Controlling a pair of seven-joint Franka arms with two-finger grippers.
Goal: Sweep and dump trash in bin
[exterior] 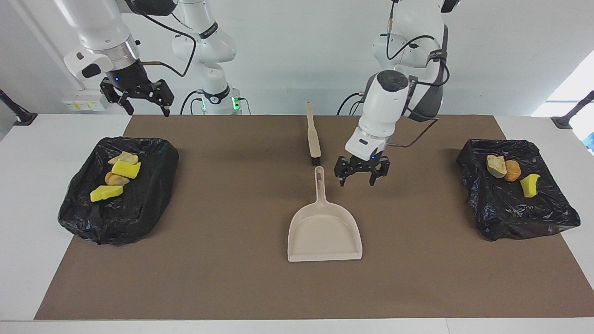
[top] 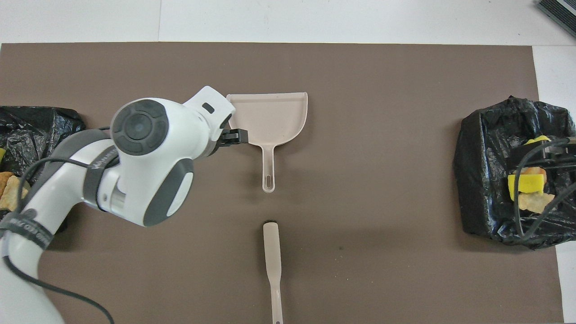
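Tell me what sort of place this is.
Probably a robotics lab: two arms bolted at a white table, a brown mat marking a work area, and a staged dustpan and brush.

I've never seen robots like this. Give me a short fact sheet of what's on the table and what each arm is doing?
trash: four chunks on the black bag at the right arm's end; three chunks on the other bag at the left arm's end
dustpan: mid-table, empty, handle toward the robots
brush: nearer the robots than the dustpan, apart from it
left gripper: open, above the side edge of the dustpan's scoop, holding nothing
right gripper: open, raised, holding nothing, waiting
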